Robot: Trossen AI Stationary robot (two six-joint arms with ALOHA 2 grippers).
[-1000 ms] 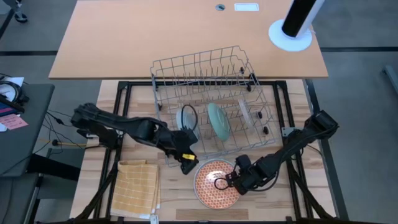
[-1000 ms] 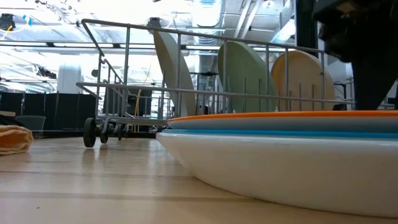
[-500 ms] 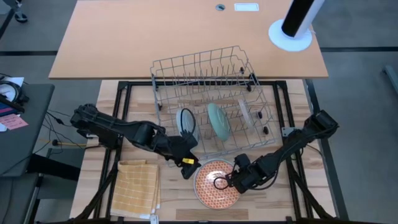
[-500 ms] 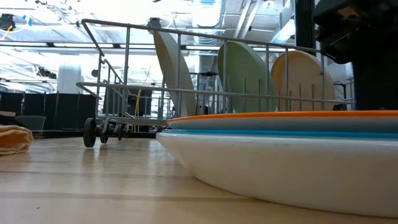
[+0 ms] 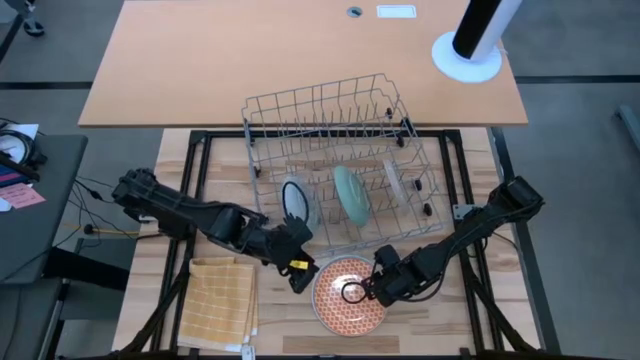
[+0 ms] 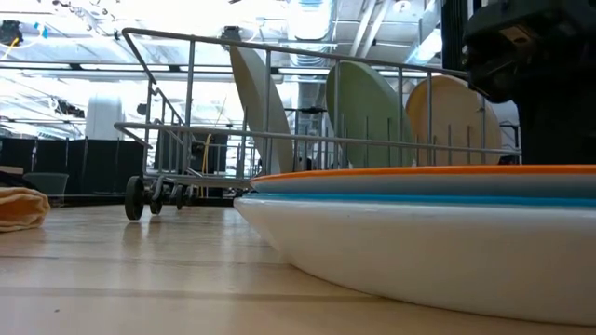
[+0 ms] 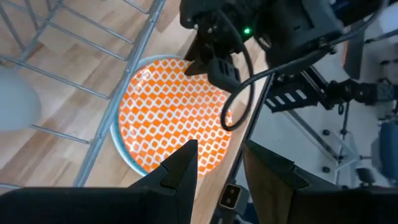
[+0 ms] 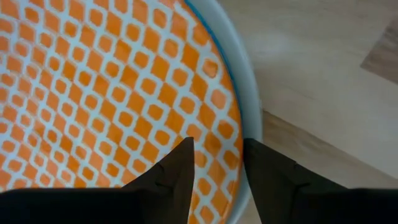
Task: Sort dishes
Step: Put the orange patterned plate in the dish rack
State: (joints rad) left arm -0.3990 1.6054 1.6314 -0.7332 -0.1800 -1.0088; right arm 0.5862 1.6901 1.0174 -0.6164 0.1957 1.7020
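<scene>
An orange-red patterned plate (image 5: 345, 297) lies face up on top of a stack of dishes (image 6: 419, 233) at the table's near middle. Three more plates stand on edge in the grey wire rack (image 5: 330, 120): a white one (image 5: 296, 200), a pale teal one (image 5: 352, 193) and a beige one (image 5: 398, 183). My left gripper (image 5: 298, 272) is open just left of the stack, with nothing between its fingers. My right gripper (image 8: 217, 152) is open low over the patterned plate's right part, close to its rim (image 8: 245, 118). My right gripper comes slanting down from the table's right onto the patterned plate's face just inside the rim (image 8: 214, 134). I cannot tell whether its fingertips touch the plate. The plate lies flat on the stack.
A square yellow checked cloth (image 5: 220, 300) lies at the near left. The rack stands right behind the stack and both grippers. A larger brown table (image 5: 300, 60) with a white round base (image 5: 467, 55) lies beyond.
My left gripper has drawn back from the rack's white plate toward the table's near edge and now sits beside the stack. My right gripper has crept a little toward the table's left over the patterned plate.
</scene>
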